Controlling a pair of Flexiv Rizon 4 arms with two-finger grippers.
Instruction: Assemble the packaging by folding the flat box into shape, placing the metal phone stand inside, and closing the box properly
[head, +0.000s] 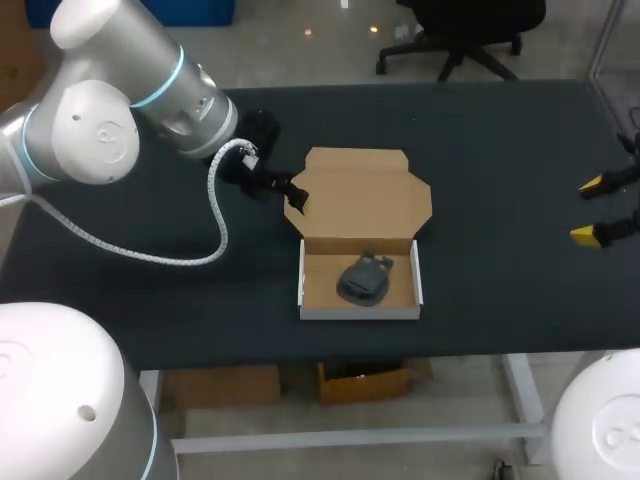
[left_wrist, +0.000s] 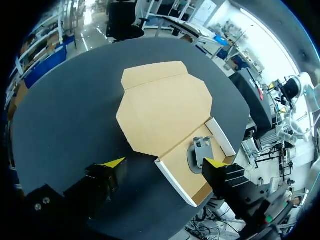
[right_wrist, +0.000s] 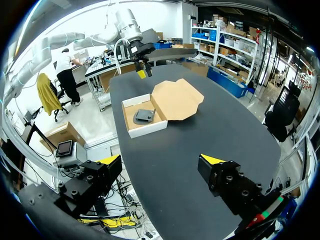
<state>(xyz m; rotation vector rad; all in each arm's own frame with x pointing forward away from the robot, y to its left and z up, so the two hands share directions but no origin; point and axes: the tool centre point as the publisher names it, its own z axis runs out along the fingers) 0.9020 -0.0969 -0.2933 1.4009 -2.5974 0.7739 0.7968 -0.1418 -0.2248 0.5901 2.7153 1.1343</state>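
The cardboard box (head: 360, 313) stands folded into a white-walled tray, its brown lid (head: 365, 190) lying open and flat behind it. Inside the tray rests the dark grey metal phone stand (head: 365, 279). My left gripper (head: 291, 193) hovers open at the lid's left edge. In the left wrist view it (left_wrist: 165, 163) straddles the hinge corner above the tray (left_wrist: 172, 182), lid (left_wrist: 165, 105) and stand (left_wrist: 200, 152). My right gripper (head: 592, 210) stays open at the table's far right, well away from the box (right_wrist: 145, 131) and stand (right_wrist: 144, 116).
The black table (head: 500, 150) carries only the box. A white cable (head: 215, 230) loops from my left arm over the table left of the box. My left arm's wrist (right_wrist: 141, 55) shows beyond the lid (right_wrist: 177, 98) in the right wrist view.
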